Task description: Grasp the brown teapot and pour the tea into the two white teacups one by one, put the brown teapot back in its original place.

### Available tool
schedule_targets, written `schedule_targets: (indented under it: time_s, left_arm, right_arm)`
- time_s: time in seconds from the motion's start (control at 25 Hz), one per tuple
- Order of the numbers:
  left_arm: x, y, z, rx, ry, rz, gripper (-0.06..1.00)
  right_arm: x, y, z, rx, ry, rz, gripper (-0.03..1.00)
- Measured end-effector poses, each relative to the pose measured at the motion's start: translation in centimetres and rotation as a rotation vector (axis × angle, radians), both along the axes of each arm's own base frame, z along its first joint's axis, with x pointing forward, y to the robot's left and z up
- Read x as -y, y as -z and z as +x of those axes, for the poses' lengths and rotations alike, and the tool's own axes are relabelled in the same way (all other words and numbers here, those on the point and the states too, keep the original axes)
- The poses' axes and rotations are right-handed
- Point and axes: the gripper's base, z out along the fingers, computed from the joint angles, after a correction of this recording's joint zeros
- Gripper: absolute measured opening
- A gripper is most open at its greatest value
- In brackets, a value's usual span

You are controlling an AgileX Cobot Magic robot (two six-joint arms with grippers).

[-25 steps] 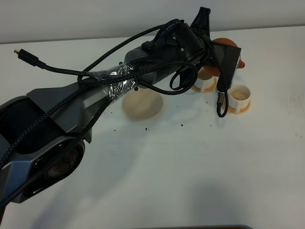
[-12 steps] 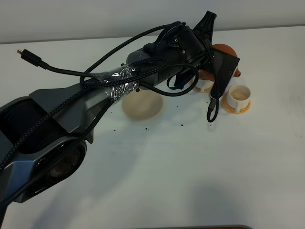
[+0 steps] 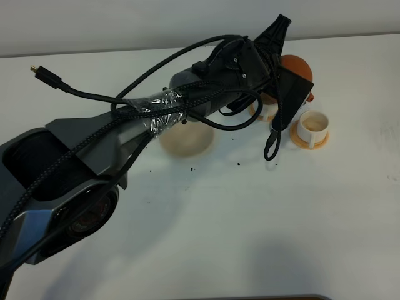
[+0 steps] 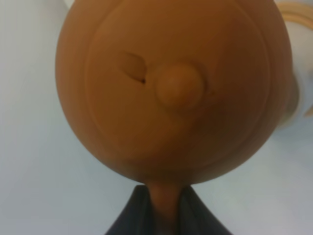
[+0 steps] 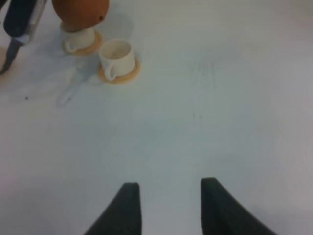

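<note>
My left gripper [image 4: 166, 198] is shut on the handle of the brown teapot [image 4: 166, 88], which fills the left wrist view. In the high view the teapot [image 3: 295, 64] hangs at the end of the left arm, just above one white teacup [image 3: 264, 111] that the arm mostly hides. The second white teacup [image 3: 314, 124] stands on its orange-tan saucer [image 3: 309, 140] just to the right, apart from the teapot. The right wrist view shows the teapot [image 5: 80, 11] right over the first cup [image 5: 78, 38], and the second cup [image 5: 117, 55]. No tea shows. The pale beige coaster [image 3: 185, 139] lies bare. My right gripper [image 5: 168, 208] is open and empty.
The left arm [image 3: 156, 112] with its taped cables crosses the table from front left to back right. A loose cable loop [image 3: 272, 140] dangles beside the cups. Dark specks [image 3: 190, 169] dot the white table [image 3: 281, 212] near the coaster.
The left arm has turned the teapot slightly. The dangling cable has swung left, off the second cup. The right gripper's earlier state is not shown.
</note>
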Motion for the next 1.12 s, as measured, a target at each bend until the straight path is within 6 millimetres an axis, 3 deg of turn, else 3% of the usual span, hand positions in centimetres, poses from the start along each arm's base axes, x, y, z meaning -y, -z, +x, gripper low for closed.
schedule_targets:
  time_s: [0.32, 1.12]
  left_arm:
    - [1.1, 0.3, -0.4, 0.038, 0.066, 0.001, 0.11]
    - [1.0, 0.0, -0.2, 0.105, 0.129, 0.098, 0.11]
  right_arm:
    - [0.0, 0.0, 0.0, 0.000, 0.000, 0.000, 0.29]
    - [0.0, 0.0, 0.0, 0.000, 0.000, 0.000, 0.29]
